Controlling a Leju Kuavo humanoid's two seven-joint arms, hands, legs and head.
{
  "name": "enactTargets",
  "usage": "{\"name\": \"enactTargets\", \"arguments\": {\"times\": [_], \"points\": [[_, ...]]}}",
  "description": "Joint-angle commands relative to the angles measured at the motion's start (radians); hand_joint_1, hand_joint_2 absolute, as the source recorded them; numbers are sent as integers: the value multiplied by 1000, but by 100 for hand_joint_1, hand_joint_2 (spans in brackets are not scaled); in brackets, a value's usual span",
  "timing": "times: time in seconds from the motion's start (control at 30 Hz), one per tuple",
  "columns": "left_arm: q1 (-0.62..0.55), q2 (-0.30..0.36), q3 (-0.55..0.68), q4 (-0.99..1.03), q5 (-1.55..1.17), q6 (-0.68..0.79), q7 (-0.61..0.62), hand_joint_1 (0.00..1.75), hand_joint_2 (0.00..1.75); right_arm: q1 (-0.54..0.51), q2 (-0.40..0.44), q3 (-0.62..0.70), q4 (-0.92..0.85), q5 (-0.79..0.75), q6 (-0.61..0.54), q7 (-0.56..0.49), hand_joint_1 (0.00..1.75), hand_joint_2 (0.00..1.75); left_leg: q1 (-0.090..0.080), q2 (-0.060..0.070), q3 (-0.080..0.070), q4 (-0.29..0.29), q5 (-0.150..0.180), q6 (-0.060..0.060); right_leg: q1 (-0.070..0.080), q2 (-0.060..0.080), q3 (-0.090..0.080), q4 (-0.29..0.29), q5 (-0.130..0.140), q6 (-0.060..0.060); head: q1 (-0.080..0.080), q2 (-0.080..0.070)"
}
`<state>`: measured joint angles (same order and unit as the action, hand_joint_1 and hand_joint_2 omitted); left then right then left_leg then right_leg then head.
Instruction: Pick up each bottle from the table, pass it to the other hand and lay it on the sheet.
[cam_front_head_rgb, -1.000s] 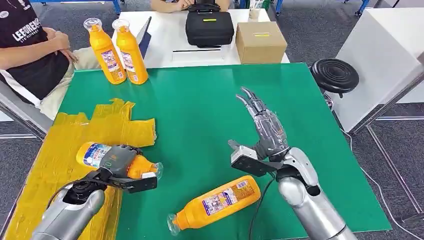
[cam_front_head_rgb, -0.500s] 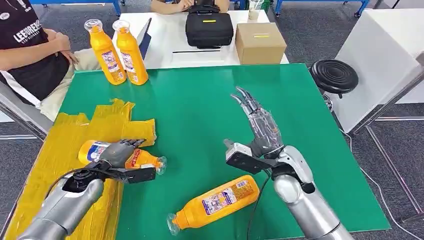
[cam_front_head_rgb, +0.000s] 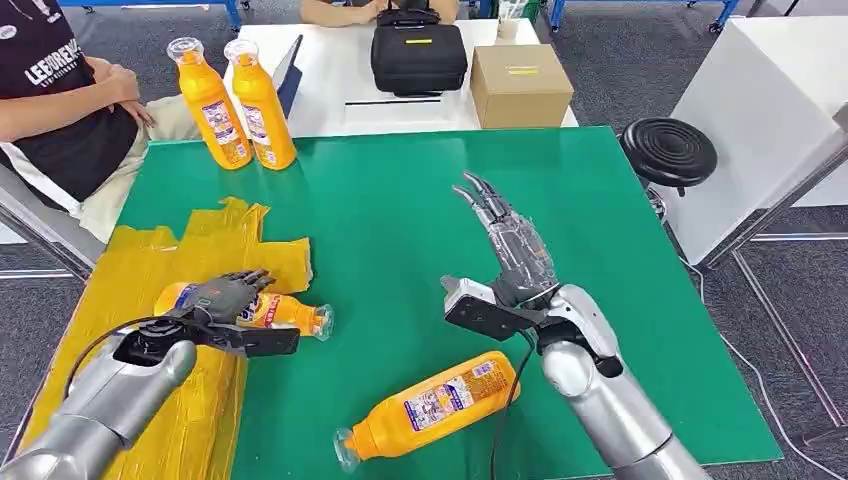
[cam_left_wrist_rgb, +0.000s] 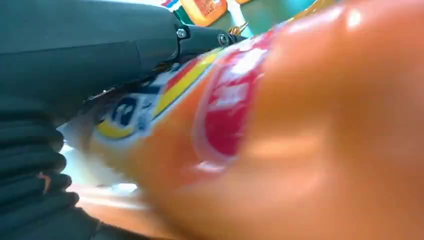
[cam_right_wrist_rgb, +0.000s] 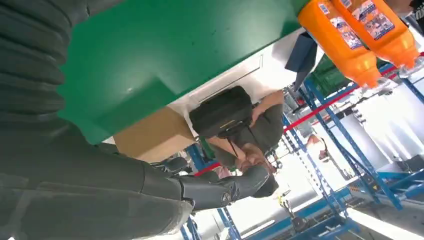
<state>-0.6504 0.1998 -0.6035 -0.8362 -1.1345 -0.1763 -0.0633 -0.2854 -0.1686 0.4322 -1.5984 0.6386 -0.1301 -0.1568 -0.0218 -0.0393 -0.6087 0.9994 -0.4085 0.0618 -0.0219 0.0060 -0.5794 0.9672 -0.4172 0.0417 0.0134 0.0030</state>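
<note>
on the green table (cam_front_head_rgb: 420, 210) there are four orange bottles: two upright ones (cam_front_head_rgb: 235, 100) touching side by side at the far left corner, one lying loose (cam_front_head_rgb: 430, 405) on the green near the front edge with its cap toward the robot's left, and one bottle (cam_front_head_rgb: 285, 314) under the left hand (cam_front_head_rgb: 215, 300). one yellow sheet (cam_front_head_rgb: 150, 270), crinkled, covers the table's left side. the bottle under the left hand lies on its side at the sheet's right edge, base over the yellow and clear cap poking out over the green; the left hand's dark fingers (cam_front_head_rgb: 245, 281) drape across its labelled middle, letting go of it (the left wrist view has the blurred orange body (cam_left_wrist_rgb: 310, 130) pressed right against the hand). the left arm comes in low from the front left corner, forearm nearly level. the right hand (cam_front_head_rgb: 505, 245) is raised above the middle of the table, holding nothing, its fingers spread apart and reaching away from the robot, the thumb out to the side; its forearm rises steeply from the front right, just behind the loose bottle and apart from it. beyond the green, a white table (cam_front_head_rgb: 330, 95) carries one black bag (cam_front_head_rgb: 418, 55) and one cardboard box (cam_front_head_rgb: 520, 85). one person's arm (cam_front_head_rgb: 60, 105) rests at the far left, and one black stool (cam_front_head_rgb: 668, 150) stands to the right.
</note>
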Motion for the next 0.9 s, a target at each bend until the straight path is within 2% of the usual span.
{"name": "enactTargets", "arguments": {"times": [0.03,0.17,0.67,0.77,0.9], "points": [[-162,177,-54,-200,61,-168,-44,0,0,-53,0,30,122,-24,19,-15,0,175,3,2,-3,2,-1,-3,3,1,-2,0,0,-2,0,0],[-203,290,-66,-331,105,-262,-94,0,0,-76,-14,47,157,-33,32,-23,0,175,4,7,-2,4,-2,-4,4,4,-2,2,0,-3,0,0],[-207,292,-75,-339,115,-271,-91,0,0,-72,-18,50,151,-33,32,-23,0,175,3,2,-1,1,0,-3,2,0,0,0,0,-2,0,0],[-248,351,-94,-402,160,-310,-97,0,0,-75,-38,68,157,-32,48,-22,0,175,4,3,-1,3,-2,-5,4,0,1,1,-1,-3,0,0],[-225,406,-52,-480,243,-338,-117,0,0,-88,-51,86,155,-28,71,-16,0,175,4,6,-1,3,-2,-5,4,3,0,1,-1,-3,0,0]]}}
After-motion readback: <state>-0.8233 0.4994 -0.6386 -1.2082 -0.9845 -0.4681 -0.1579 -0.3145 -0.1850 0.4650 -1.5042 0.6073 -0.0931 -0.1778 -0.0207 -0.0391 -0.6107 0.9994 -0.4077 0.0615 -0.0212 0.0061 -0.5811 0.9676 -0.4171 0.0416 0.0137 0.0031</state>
